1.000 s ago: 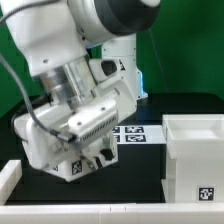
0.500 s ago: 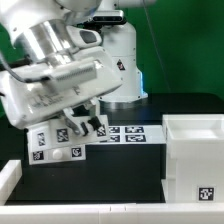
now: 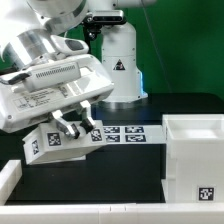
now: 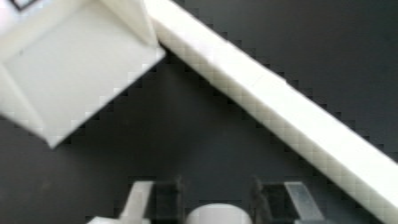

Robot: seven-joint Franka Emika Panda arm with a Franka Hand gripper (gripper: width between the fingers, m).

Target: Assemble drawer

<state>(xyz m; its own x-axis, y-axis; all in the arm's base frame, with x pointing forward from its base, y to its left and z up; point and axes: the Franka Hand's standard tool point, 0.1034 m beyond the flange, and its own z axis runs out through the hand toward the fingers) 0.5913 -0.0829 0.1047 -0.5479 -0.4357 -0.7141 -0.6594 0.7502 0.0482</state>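
Plainly the pincer (image 3: 82, 128) is closed to a narrow gap on a tray (image 3: 55, 145), which hangs tilted off the desk (image 3: 120, 170) under the fingers (image 3: 93, 128). The wrist view gives only two finger stubs with a small rounded white bit between them, so the grip is read from the exterior view.

By the task, the coming move turns on the casing (image 3: 185, 160). It stands on the desk well apart from the pincer, toward the exterior view's right and lower, its open top upward. The tray's long axis slopes down toward the exterior view's left, away from the casing, so it would likely need levelling and turning before it could go in. Which face of the casing takes it cannot be told. There is only one arm (image 3: 50, 70), so nearness is no question.

The marker board (image 3: 128, 133) lies between tray and casing. Black-and-white square tags sit on the tray and the marker board, and one tag (image 3: 203, 190) on the casing's front. A warning triangle (image 3: 118, 67) shows on the arm's base. No lettering can be read.
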